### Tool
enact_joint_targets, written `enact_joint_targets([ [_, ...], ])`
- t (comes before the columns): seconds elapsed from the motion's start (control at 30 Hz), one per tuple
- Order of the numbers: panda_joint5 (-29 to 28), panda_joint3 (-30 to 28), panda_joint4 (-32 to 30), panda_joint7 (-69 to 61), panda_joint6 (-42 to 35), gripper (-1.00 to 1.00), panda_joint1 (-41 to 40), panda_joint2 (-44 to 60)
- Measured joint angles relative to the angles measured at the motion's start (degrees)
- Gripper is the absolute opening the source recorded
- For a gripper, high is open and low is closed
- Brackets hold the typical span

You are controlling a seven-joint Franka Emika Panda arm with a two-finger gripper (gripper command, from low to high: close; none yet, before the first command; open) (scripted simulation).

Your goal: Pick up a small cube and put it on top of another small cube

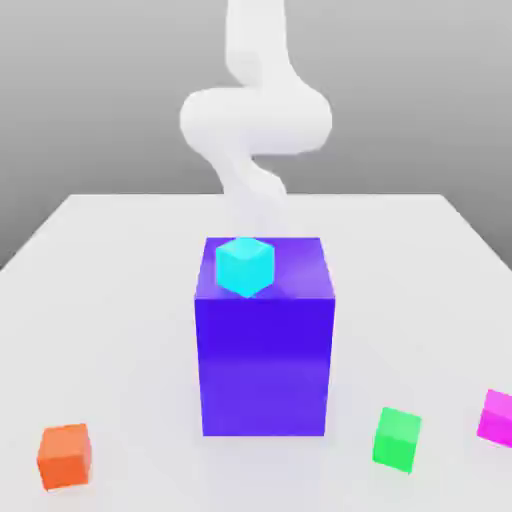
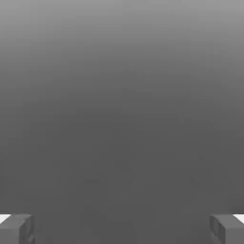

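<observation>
The small magenta cube [image 1: 497, 417] rests on the table at the exterior view's far right, near the front. Just to its left sits the small green cube [image 1: 397, 438], apart from it. My white arm [image 1: 255, 120] rises behind the big blue-purple block, well back from both cubes. In the hand view my gripper [image 2: 122, 228] is open, its grey fingertips [image 2: 16, 228] spread wide with nothing between them, facing plain grey background.
A big blue-purple block [image 1: 265, 360] stands mid-table with a small cyan cube [image 1: 244, 265] on its top. A small orange cube [image 1: 65, 456] lies at the front left. The white table [image 1: 120, 260] stretches around them.
</observation>
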Motion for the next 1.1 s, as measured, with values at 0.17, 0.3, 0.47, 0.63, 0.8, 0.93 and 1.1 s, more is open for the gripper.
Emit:
enact_joint_targets([
  [0.17, -1.37, 3.84, -1.06, -2.24, 3.85, 0.00, 2.91, 10.68],
  [0.3, -2.75, 6.93, -1.89, -3.74, 6.83, 0.00, 5.19, 18.95],
  [0.47, -4.98, 10.77, -2.92, -5.25, 10.53, 0.00, 8.09, 29.33],
  [0.63, -7.89, 14.01, -3.92, -6.29, 14.17, 0.00, 12.58, 39.83],
  [0.8, -10.75, 15.74, -4.91, -7.36, 17.78, 0.00, 16.57, 50.34],
  [0.93, -13.42, 16.50, -5.25, -7.55, 21.17, 0.00, 19.82, 58.75],
  [1.1, -18.62, 11.28, -3.28, -3.92, 27.90, -1.00, 24.51, 68.13],
])
